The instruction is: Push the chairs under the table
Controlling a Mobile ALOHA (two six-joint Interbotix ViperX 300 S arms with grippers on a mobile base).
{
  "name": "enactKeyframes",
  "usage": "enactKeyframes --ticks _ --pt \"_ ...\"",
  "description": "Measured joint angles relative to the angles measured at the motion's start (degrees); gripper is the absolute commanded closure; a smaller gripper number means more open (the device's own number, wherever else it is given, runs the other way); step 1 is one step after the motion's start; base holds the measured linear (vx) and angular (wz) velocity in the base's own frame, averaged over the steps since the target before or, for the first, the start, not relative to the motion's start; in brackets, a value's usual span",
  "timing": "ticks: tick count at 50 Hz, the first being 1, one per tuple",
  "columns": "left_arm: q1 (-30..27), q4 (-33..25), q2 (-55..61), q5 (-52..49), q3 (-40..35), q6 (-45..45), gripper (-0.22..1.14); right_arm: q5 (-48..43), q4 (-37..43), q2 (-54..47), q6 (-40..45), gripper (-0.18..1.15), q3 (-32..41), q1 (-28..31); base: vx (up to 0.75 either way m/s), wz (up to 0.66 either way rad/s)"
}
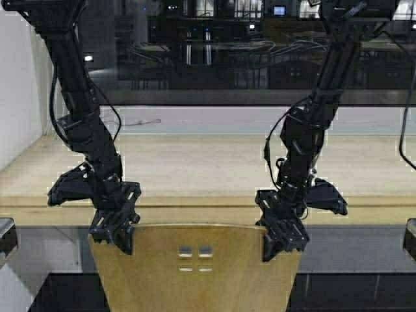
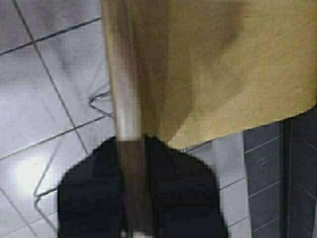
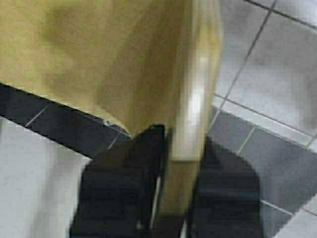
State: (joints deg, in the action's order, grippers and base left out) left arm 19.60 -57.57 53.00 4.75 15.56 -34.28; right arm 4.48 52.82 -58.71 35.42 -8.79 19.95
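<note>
One tan plywood chair [image 1: 195,270] fills the lower centre of the high view, its curved back facing the camera with four small square cutouts just below the top edge; beyond it, across the middle of the frame, runs the long pale counter [image 1: 208,211], whose thick front edge sits just above the chair's top rim; the chair appears close to the counter, though how far its seat is tucked under cannot be told.

The left gripper [image 1: 116,229] is at the back's upper left corner and the right gripper [image 1: 283,235] at its upper right corner; in each wrist view the jaws straddle the thin edge of the back and look closed on it, one finger either side of the ply.

The back is stiff moulded wood, smooth and probably a little slippery, so a pinch on the rim should hold best near the corners where the curve gives some purchase; the chair looks light, on thin chrome legs [image 2: 99,106] that should slide on the tiled floor [image 2: 44,124] but may catch at a grout line; equal push from both sides would likely keep it from swinging.
</note>
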Motion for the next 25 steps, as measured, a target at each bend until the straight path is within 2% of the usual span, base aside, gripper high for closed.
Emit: enactKeyframes --ticks 25 --pt "0.4 0.8 -0.2 0.2 0.8 0.0 0.71 0.4 0.1 0.8 -0.4 0.93 -3.3 -0.4 0.21 0.06"
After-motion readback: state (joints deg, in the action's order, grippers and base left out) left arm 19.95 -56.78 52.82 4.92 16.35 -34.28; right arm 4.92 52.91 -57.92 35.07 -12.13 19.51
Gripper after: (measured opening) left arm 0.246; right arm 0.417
